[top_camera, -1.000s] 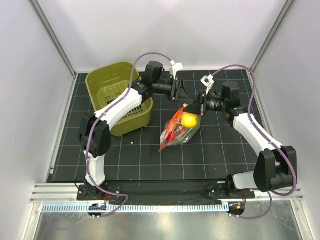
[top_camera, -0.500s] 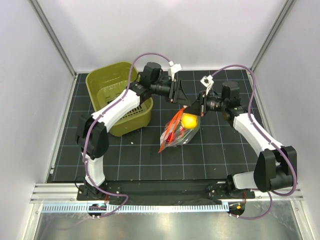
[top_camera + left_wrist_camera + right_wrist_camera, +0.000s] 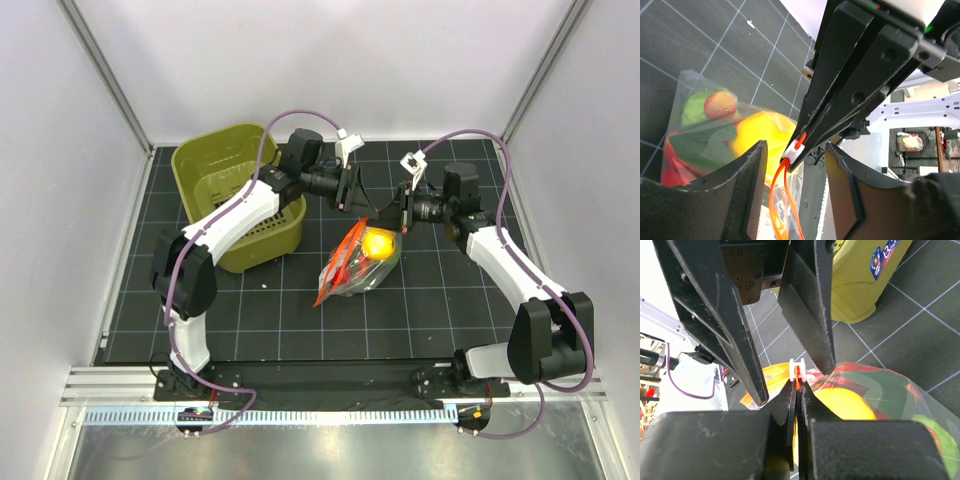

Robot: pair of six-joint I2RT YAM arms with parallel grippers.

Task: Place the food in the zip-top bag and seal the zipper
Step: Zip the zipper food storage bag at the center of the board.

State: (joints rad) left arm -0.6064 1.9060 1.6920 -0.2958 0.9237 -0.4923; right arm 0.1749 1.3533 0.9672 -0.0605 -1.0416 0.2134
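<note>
Between the spread, empty-handed fingers of left gripper [image 3: 796,148]: white slider [image 3: 792,154] and right gripper [image 3: 797,382], tips clamped on the zipper [image 3: 779,200]. Mouth mostly in view below fingers; not yet sealed. Below them the clear, crumpled zip-top bag [image 3: 352,272] shows yellow ball [image 3: 378,242], green and red food [image 3: 720,105].

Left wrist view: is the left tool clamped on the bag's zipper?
No, the fingers of the left tool stand apart on either side of the right tool, which alone pinches the zipper at its white slider.
</note>
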